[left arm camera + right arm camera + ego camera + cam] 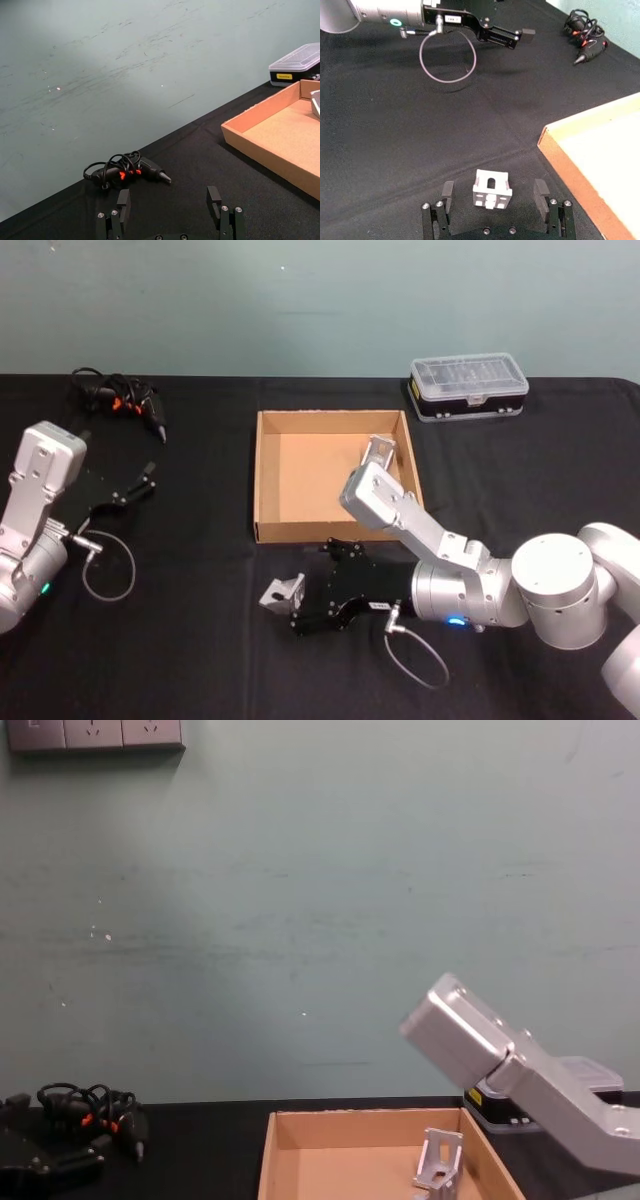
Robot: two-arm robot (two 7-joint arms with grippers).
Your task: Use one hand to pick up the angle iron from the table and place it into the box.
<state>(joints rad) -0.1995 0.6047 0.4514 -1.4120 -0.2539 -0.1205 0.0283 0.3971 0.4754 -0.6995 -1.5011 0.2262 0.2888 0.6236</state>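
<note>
One silver angle iron (283, 592) lies on the black table (180, 640) just in front of the tan box (262, 480). My right gripper (301, 603) is low at it. In the right wrist view this angle iron (491, 188) sits between the fingers (447, 193) of the right gripper (493, 194), which is open with gaps on both sides. Another angle iron (378, 452) rests inside the box near its right wall, also seen in the chest view (440, 1161). My left gripper (137, 484) is parked at the left, open (169, 201) and holding nothing.
A black case with a clear lid (468, 386) stands behind the box at the right. A black tool with a coiled cord (120, 400) lies at the back left. The box's near wall (580, 172) is close beside the right gripper.
</note>
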